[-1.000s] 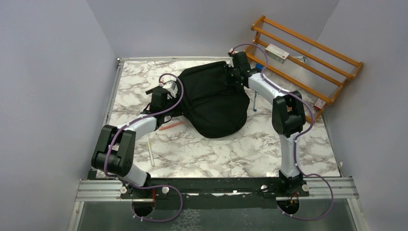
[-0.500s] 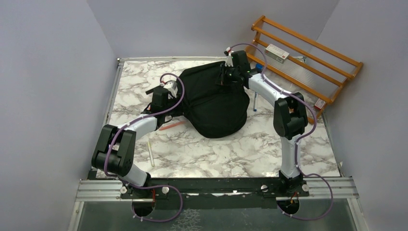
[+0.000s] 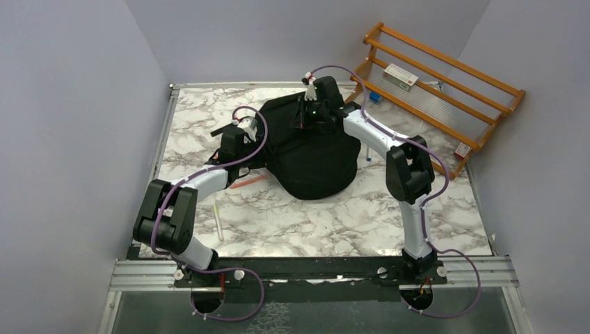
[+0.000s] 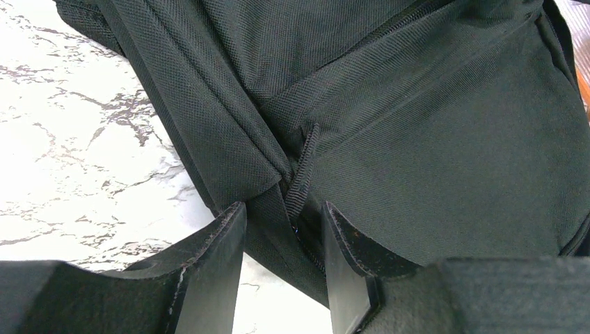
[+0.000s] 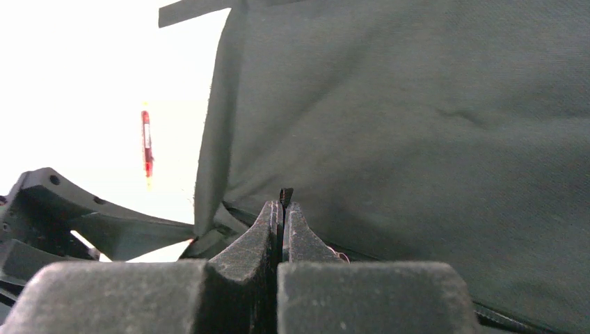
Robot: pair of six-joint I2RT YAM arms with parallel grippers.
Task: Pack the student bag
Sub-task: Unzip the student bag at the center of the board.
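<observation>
Unzipping the student bag [image 3: 313,153] seems in hand: the right pincer [image 5: 283,209] is clenched on a thin tab [image 5: 286,195] at the bag's 12 o'clock, the left pincer [image 4: 282,219] is part open around its seam fold at 9 o'clock, and the next move calls for a steady pull along the zipper.

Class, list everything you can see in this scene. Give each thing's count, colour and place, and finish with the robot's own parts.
student bag: 1, black, middle of the table
table: 1, white-grey marble, under the bag
red pen: 1, red, on the table left of the bag
white stick: 1, white, near-left of the table
wooden rack: 1, orange, leaning at far right
white box: 1, white and red, on the rack
arms: 2, white and black, either side of the bag
left tool: 1, black, part open around a bag fold
right tool: 1, black, shut on a thin black tab of the bag
</observation>
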